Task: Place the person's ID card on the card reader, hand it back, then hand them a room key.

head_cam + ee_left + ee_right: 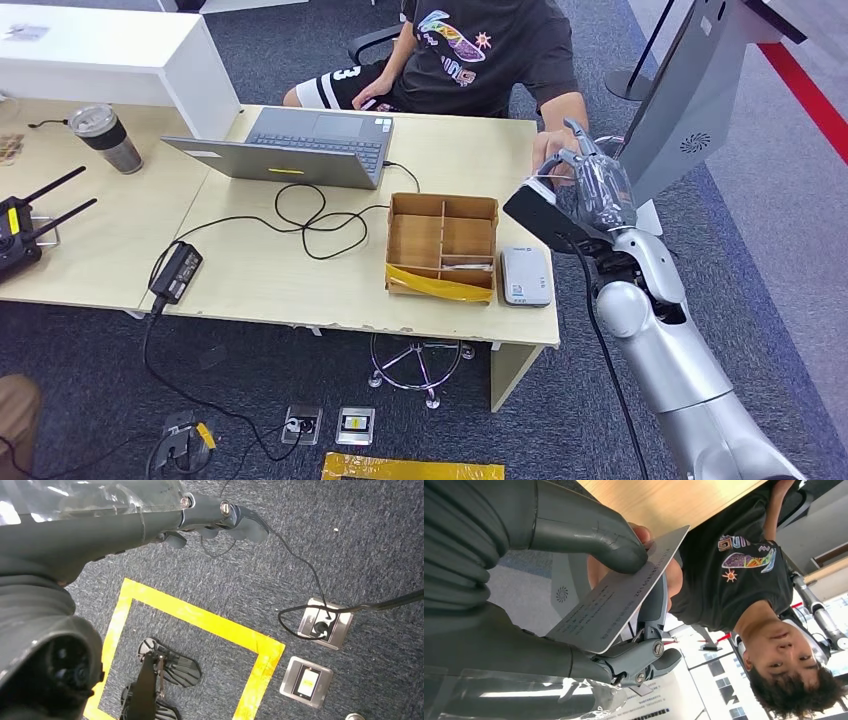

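My right hand (pixel 592 186) is raised past the table's far right corner and pinches a pale card (pixel 619 595) with printed lines between thumb and fingers. The person's hand (pixel 550 150) reaches over from across the table, and its fingertips (pixel 642 530) touch the card's far end. I cannot tell whether it is the ID card or a room key. The white card reader (pixel 525 276) lies flat near the table's front right edge with nothing on it. My left hand (pixel 200 517) hangs over the carpet, holding nothing, its fingers loosely extended.
A wooden compartment box (pixel 442 245) with yellow tape stands left of the reader. A laptop (pixel 300 145), looping black cables (pixel 310 215) and a power brick (pixel 177 271) lie further left. A grey stand (pixel 690 95) rises close behind my right hand. Floor sockets (pixel 324 622) sit below.
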Tool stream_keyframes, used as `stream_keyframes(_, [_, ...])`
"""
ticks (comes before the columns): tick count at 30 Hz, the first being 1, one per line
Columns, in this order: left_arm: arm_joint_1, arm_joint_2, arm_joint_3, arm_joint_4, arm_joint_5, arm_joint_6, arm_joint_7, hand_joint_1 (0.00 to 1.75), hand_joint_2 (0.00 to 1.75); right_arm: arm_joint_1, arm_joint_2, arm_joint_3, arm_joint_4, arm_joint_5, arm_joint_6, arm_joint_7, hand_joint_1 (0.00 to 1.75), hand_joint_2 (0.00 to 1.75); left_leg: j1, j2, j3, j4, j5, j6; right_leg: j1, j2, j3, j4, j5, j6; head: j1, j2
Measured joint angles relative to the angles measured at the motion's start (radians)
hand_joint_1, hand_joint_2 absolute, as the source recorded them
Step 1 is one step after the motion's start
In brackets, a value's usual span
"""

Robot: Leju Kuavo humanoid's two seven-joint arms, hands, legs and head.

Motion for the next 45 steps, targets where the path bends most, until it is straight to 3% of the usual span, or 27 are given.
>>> stream_keyframes(4, [0.0, 0.0, 0.0, 0.0, 0.0, 0.0, 0.0, 0.0, 0.0, 0.0, 0.0, 0.0, 0.0, 0.0, 0.0, 0.0, 1.62, 1.75, 0.0, 0.0, 0.0, 0.0, 0.0, 0.0, 0.0, 0.0, 0.0, 0.0, 0.0, 0.0, 0.0, 0.0])
stream_keyframes(8, [0.001, 0.0, 0.0, 0.0, 0.0, 0.002, 0.0, 0.0, 0.0, 0.0, 0.0, 0.0, -0.001, -0.001, -0.005, -0.003, 1.75, 1.75, 0.0, 0.0, 0.0, 0.0, 0.0, 0.0, 0.0, 0.0, 0.0, 0.0, 0.0, 0.0, 0.0, 0.0])
stream_keyframes(20, [0.002, 0.0, -0.003, 0.0, -0.001, 0.009, 0.0, 0.0, 0.0, 0.002, 0.0, -0.014, -0.001, -0.001, -0.022, -0.014, 1.75, 1.75, 0.0, 0.0, 0.0, 0.0, 0.0, 0.0, 0.0, 0.0, 0.0, 0.0, 0.0, 0.0, 0.0, 0.0])
stream_keyframes(25, [0.002, 0.0, -0.01, 0.0, -0.002, 0.01, 0.0, 0.0, 0.0, 0.017, -0.005, -0.031, 0.007, 0.003, -0.094, -0.006, 1.75, 1.75, 0.0, 0.0, 0.0, 0.0, 0.0, 0.0, 0.0, 0.0, -0.001, 0.0, 0.0, 0.0, 0.0, 0.0])
stream_keyframes(34, [0.002, 0.001, -0.015, 0.0, 0.001, 0.017, 0.0, 0.0, 0.0, 0.035, -0.04, -0.12, 0.178, -0.083, -0.257, -0.059, 1.75, 1.75, 0.0, 0.001, 0.0, 0.0, 0.0, 0.0, -0.001, 0.0, -0.001, 0.0, 0.0, 0.0, 0.0, 0.0])
stream_keyframes(45, [0.0, 0.003, -0.017, 0.0, 0.005, 0.021, 0.0, 0.0, 0.0, 0.044, -0.052, -0.186, 0.316, -0.12, -0.274, -0.058, 1.75, 1.75, 0.0, 0.001, -0.001, 0.0, 0.0, 0.0, 0.0, 0.001, -0.001, 0.0, 0.0, 0.0, 0.0, 0.0])
